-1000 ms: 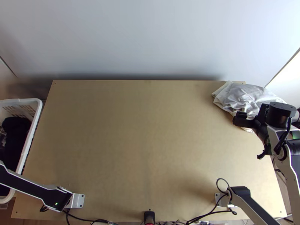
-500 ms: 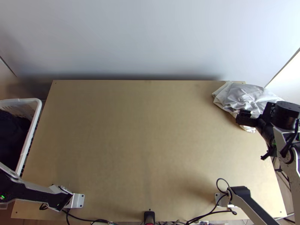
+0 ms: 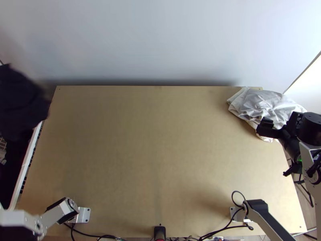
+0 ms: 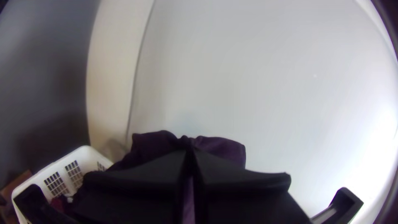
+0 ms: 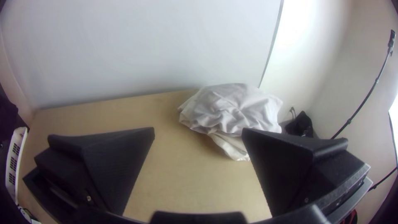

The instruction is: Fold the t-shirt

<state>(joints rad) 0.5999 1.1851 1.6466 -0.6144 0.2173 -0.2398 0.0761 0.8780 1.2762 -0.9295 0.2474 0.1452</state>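
A dark t-shirt (image 3: 20, 100) hangs bunched above the basket and the table's far left corner in the top view. In the left wrist view my left gripper (image 4: 190, 151) is shut on a gathered part of the dark purple cloth (image 4: 224, 148), whose lower part is hidden behind the fingers. Near the table's right edge, my right gripper (image 3: 277, 149) is on the near side of the white cloth. The right wrist view shows this right gripper (image 5: 198, 130) open, its fingers wide apart with nothing between them.
Bunched white cloth (image 3: 267, 104) lies at the far right corner of the wooden table (image 3: 152, 152). Along the left edge stands a white basket (image 3: 27, 160) with dark cloth inside. Cables run along the near edge, and a pale wall rises behind the table.
The left arm has swung up from over the basket, and dark cloth has risen with it over the table's far left corner. My right gripper has shifted slightly to the right.
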